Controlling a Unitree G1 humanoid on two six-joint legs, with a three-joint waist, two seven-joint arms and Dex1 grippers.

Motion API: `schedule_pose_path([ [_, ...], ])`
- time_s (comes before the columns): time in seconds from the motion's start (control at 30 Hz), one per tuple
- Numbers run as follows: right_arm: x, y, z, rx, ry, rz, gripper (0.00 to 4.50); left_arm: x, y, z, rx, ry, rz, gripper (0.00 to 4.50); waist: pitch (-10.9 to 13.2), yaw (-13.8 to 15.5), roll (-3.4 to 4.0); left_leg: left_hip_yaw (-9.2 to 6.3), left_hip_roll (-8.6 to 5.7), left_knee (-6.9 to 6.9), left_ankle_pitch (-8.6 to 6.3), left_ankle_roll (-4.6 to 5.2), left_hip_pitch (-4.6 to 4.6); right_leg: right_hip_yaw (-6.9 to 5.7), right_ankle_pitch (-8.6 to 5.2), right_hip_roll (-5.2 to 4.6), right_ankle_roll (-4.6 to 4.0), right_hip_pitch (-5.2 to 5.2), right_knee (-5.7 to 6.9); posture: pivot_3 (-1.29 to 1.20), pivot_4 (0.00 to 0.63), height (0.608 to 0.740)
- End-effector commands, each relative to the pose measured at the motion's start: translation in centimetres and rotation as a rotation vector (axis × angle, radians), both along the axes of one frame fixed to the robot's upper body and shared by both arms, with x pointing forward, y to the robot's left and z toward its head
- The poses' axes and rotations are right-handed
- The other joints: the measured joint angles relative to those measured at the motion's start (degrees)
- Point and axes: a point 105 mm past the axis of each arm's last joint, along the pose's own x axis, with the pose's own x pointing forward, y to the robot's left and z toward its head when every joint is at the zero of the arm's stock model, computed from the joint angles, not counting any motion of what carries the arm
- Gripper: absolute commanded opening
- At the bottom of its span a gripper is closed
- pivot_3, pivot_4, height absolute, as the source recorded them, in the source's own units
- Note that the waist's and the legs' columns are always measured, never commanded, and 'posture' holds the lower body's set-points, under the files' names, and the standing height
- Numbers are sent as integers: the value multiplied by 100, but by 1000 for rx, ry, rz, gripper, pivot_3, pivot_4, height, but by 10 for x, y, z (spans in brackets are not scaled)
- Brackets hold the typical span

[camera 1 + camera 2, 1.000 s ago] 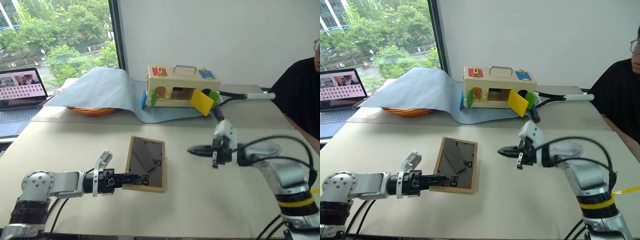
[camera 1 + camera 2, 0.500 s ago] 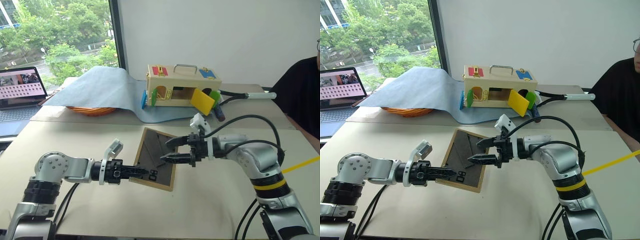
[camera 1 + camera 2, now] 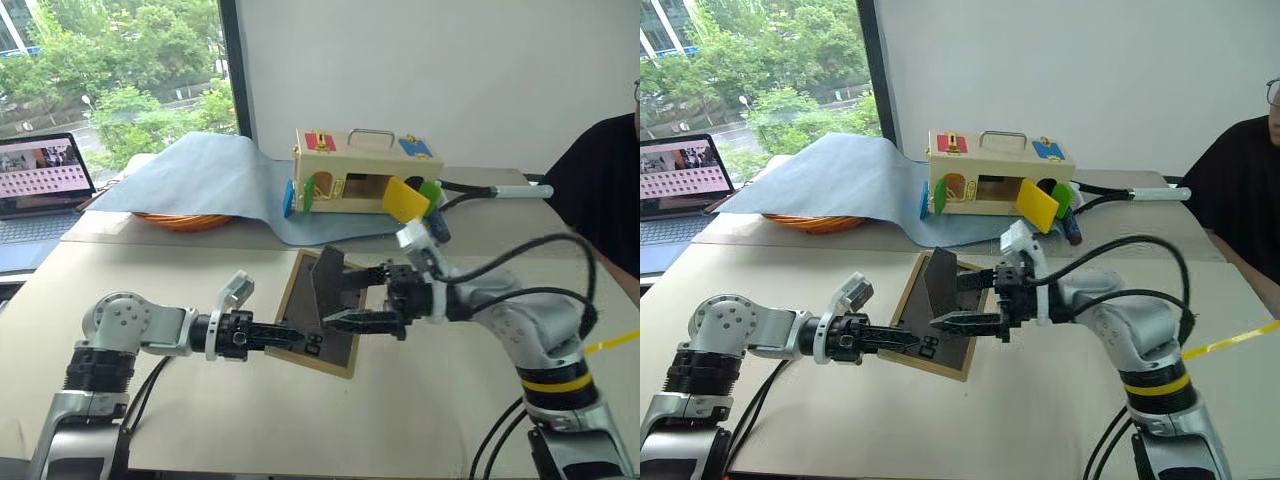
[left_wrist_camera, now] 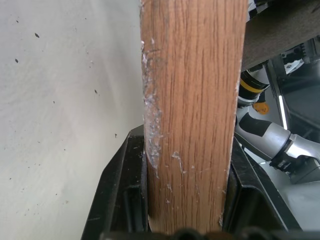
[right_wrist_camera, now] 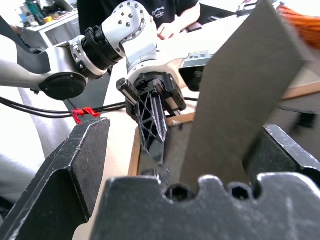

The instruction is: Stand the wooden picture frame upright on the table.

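Holding the wooden picture frame [image 3: 322,313] by its near edge, the left tool [image 3: 285,337] is pinched on the light-wood rail, as the left wrist view shows with the rail wedged between both black fingers. The frame sits near the middle of the worktop [image 3: 420,400], tilted up off the surface with its dark back panel facing up. The right tool [image 3: 352,297] comes in from 3 o'clock with its fingers spread wide around the fold-out stand [image 3: 325,285], which is lifted away from the panel.

The frame looks light and stiff, so an edge pinch should carry it, though the smooth rail could pivot in so narrow a grip. The stand seems thin card on a hinge, likely the weak part; its free end is the place to pull gently.

The beige worktop is flat and matte. At 12 o'clock lie a blue-grey cloth [image 3: 205,175] and a wooden box [image 3: 362,172] with coloured flaps, at 10 o'clock a laptop [image 3: 40,195], at 2 o'clock a seated person [image 3: 600,190].
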Motion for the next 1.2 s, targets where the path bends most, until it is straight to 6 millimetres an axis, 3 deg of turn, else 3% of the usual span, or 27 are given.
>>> schedule_pose_path([
  [0.03,2,-14,11,-35,-140,-54,4457,4,7,17,-62,-31,13,1169,0,-15,0,-1,0,0,0,0,0,-1,-1,0,0,1,0,0,150,670],
  [0.1,10,-25,4,-121,-209,-114,4457,5,9,20,-83,-27,14,1169,1,-7,1,-1,0,-1,0,0,0,-1,-3,0,3,-1,-1,0,150,670],
  [0.27,36,-55,6,-256,-544,-316,4457,13,17,30,-162,3,38,1169,1,0,0,-1,0,-1,0,0,0,-3,-10,0,16,0,-8,0,150,670],
  [0.4,37,-55,-8,-417,-1192,-326,4457,16,12,28,-176,27,26,1169,1,5,0,-2,0,-9,0,0,-1,-6,-13,0,21,2,-23,0,150,670],
  [0.47,38,-51,-14,-432,-1382,-314,4457,15,8,30,-189,28,5,1169,2,4,2,-1,0,-11,0,0,-2,-5,-13,0,21,0,-24,0,150,670],
  [0.63,42,-34,-28,-356,-1523,-302,4457,13,-1,29,-182,34,-36,1169,5,-23,5,-4,0,-15,12,-19,0,-5,1,0,-2,-1,-12,0,150,670],
  [0.8,47,-16,-22,-262,-1590,-311,4457,9,-4,27,-155,33,-63,1169,6,-19,5,-6,0,-5,16,-25,-1,-6,3,0,-7,-1,13,0,150,670],
  [0.9,48,-13,-18,-219,-1587,-310,3717,8,-4,27,-144,24,-64,1169,6,-15,5,-10,0,4,16,-25,-1,-11,4,0,-8,4,16,0,150,670],
  [1.1,50,-14,-18,-195,-1575,-308,1795,7,-1,27,-122,12,-57,1169,7,-3,7,-13,-1,12,16,-25,-3,-13,4,0,-8,6,19,0,150,670],
  [1.2,51,-14,-17,-182,-1562,-317,1679,8,1,28,-117,-4,-47,1169,7,-5,7,-17,0,12,16,-25,-2,-17,4,0,-8,8,19,0,150,670],
])
